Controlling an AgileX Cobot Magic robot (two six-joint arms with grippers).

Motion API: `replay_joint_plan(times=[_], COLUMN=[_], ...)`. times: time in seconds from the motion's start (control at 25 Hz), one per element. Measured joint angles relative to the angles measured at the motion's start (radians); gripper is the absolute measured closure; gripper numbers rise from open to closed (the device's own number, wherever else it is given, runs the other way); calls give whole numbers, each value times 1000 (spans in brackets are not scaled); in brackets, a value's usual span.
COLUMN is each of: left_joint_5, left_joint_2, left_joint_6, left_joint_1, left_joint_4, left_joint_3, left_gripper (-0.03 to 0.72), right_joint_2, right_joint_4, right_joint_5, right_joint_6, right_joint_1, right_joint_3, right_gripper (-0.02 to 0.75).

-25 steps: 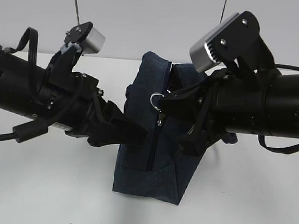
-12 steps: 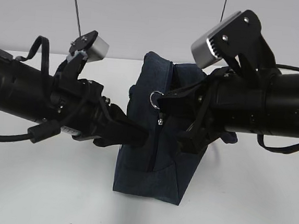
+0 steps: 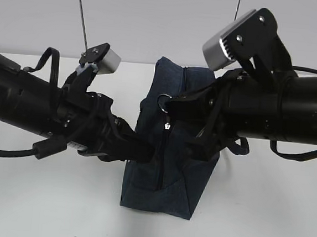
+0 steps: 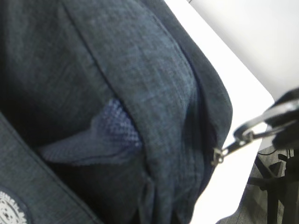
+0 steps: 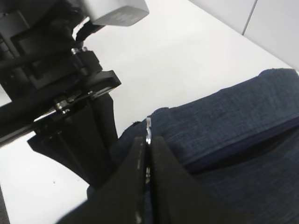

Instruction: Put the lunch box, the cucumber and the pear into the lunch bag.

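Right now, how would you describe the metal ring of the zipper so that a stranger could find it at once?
Look at the dark navy lunch bag standing on the white table between the two black arms. Near its top, the right gripper pinches a small silver ring pull. It is the only shiny metal loop against the dark fabric.

The right end effector [image 5: 147, 161] pinches the metal ring pull [image 5: 148, 129] atop the navy lunch bag [image 5: 233, 140].
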Motion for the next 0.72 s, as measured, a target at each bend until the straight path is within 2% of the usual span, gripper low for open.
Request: replay_joint_plan(times=[0.2, 0.72], left_joint_5=[5, 11], left_joint_2=[0, 0], left_joint_6=[0, -4], left_joint_1=[0, 0], left_joint_4=[53, 79], left_joint_3=[-4, -5], left_gripper=[677, 680], right_joint_2=[0, 62], right_joint_4=[76, 98], right_joint_5=[-9, -36], right_joint_6=[-93, -143], right_joint_1=[-2, -8], right_joint_3=[0, -57], right_gripper=[738, 738])
